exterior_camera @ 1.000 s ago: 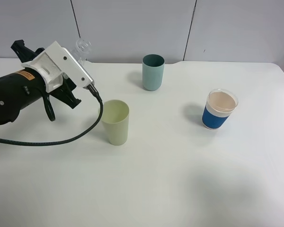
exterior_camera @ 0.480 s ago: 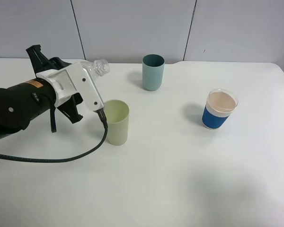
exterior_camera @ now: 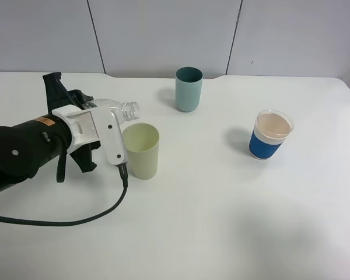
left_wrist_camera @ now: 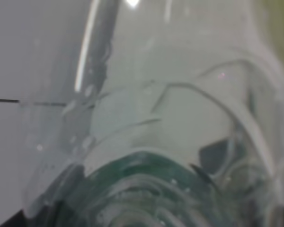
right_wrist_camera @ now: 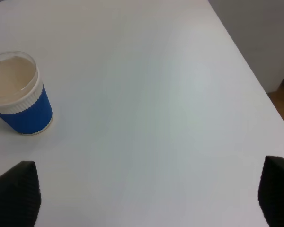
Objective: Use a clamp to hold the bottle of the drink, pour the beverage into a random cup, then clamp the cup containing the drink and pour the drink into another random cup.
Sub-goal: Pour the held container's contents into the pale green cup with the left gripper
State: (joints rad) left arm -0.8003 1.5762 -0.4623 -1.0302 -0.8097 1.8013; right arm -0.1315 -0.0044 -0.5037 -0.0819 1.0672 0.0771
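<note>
My left gripper [exterior_camera: 88, 108] is shut on a clear plastic bottle [exterior_camera: 118, 108] without a cap. The bottle lies almost level, its open mouth just above the near-left rim of the pale green cup [exterior_camera: 142, 150]. No stream of liquid shows. In the left wrist view the bottle [left_wrist_camera: 170, 118] fills the frame and hides the fingers. A teal cup [exterior_camera: 188, 88] stands at the back centre. A blue cup with a white rim [exterior_camera: 270, 135] stands on the right and also shows in the right wrist view [right_wrist_camera: 20, 92]. My right gripper [right_wrist_camera: 144, 198] is open and empty, well away from the blue cup.
The white table [exterior_camera: 221, 221] carries only the three cups. The left arm's black cable [exterior_camera: 76, 221] loops over the table in front of the pale green cup. The table's right edge [right_wrist_camera: 255, 75] runs close to the right gripper.
My left gripper has come down and to the right and tipped the bottle from neck-up to nearly level. Its mouth now hangs at the pale green cup's rim.
</note>
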